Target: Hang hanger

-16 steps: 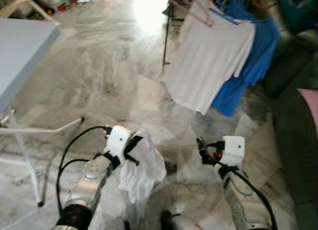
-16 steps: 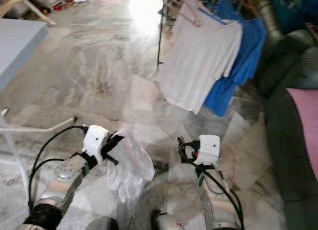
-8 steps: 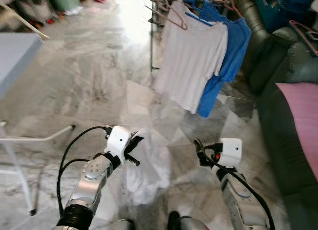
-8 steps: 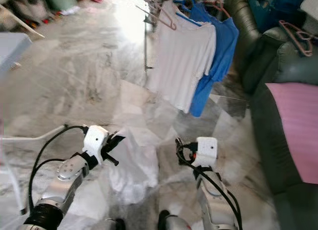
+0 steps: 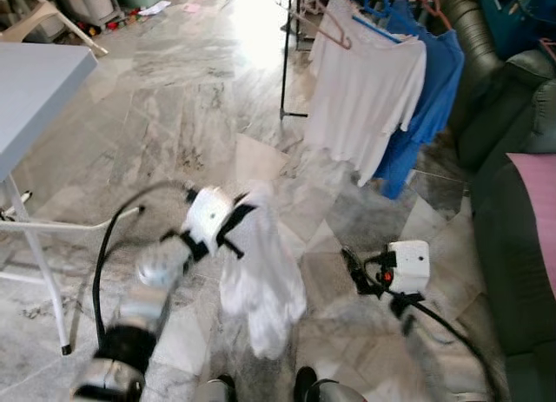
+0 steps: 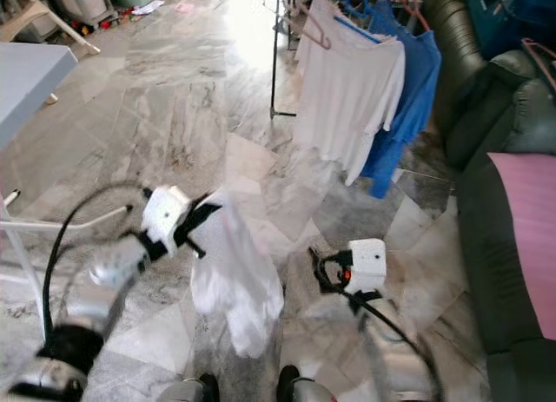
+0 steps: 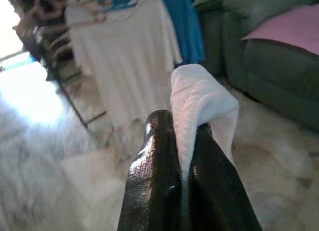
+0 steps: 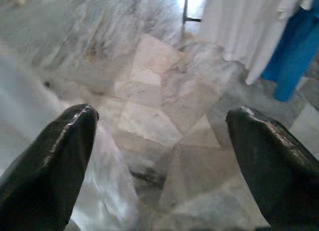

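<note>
Left gripper (image 7: 182, 166) pinching white cloth (image 5: 261, 280), rack (image 5: 300, 20) well ahead and rightward; right gripper (image 8: 159, 161) spread, empty, nearer

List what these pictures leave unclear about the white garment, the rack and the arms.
- White garment: whether a hanger is inside cannot be told; the cloth's folds hide it, and in the left wrist view the left pincer covers it.
- Clothes rack: its top is cut off by the head views' upper edge.
- Left arm: motion-blurred.
- Right pincer: open, holding nothing.

marble floor (image 5: 174, 115) underfoot. a clothes rack's black pole (image 5: 284, 72) stands on it, white table leg (image 5: 43, 285) too.
</note>
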Motion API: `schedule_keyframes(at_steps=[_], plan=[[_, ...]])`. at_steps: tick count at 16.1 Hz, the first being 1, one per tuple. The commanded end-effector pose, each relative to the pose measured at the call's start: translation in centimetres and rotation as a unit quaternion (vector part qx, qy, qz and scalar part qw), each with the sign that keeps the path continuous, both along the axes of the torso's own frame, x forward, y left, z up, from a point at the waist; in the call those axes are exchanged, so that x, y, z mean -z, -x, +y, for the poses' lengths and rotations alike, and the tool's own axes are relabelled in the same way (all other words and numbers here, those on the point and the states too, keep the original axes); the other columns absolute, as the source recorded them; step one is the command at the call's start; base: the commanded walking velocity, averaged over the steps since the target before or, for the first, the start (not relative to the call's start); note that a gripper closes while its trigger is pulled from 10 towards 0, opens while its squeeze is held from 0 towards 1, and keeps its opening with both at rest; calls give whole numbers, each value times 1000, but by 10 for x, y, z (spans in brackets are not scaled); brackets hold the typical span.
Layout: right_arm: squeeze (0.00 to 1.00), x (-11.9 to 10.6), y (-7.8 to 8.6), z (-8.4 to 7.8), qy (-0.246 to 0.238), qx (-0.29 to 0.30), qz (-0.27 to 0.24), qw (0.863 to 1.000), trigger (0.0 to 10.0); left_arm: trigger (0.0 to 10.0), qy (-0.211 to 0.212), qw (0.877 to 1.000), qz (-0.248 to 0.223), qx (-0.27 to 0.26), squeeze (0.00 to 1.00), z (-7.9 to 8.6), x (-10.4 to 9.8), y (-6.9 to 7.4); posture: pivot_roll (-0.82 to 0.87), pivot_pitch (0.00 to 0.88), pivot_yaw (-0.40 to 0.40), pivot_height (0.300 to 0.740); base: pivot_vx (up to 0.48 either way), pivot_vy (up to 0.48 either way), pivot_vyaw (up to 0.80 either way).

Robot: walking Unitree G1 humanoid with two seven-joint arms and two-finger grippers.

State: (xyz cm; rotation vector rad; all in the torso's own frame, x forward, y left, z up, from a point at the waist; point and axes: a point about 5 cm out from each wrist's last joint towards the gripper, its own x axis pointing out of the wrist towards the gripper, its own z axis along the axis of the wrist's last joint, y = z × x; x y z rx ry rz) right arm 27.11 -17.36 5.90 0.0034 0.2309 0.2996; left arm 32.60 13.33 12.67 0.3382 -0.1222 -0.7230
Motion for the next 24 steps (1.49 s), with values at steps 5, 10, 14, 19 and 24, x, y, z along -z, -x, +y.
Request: schedule_keyframes(at_steps=[5, 10, 14, 19, 24], plan=[[0, -11, 5, -15, 56, -150, 7, 987, 10000, 10000, -97, 981, -88, 146, 0, -11, -31, 12, -7, 245, 33, 740, 0, 0, 0], [0, -12, 6, -9, 80, -224, 18, 971, 10000, 10000, -123, 966, -137, 179, 0, -6, -46, 20, 23, 258, 37, 740, 0, 0, 0], [0, -6, 9, -1, 80, -237, 22, 968, 10000, 10000, -121, 973, -130, 148, 0, 4, -47, 13, 27, 258, 37, 740, 0, 0, 0], [0, -7, 0, 0, 62, -106, -16, 992, 10000, 10000, -14, 996, -24, -83, 0, 34, -6, -1, 2, 238, 26, 740, 0, 0, 0], [0, -5, -8, 11, 28, 6, -33, 999, 10000, 10000, 73, 973, 59, -211, 0, 40, 29, 11, 19, 236, 8, 740, 0, 0, 0]])
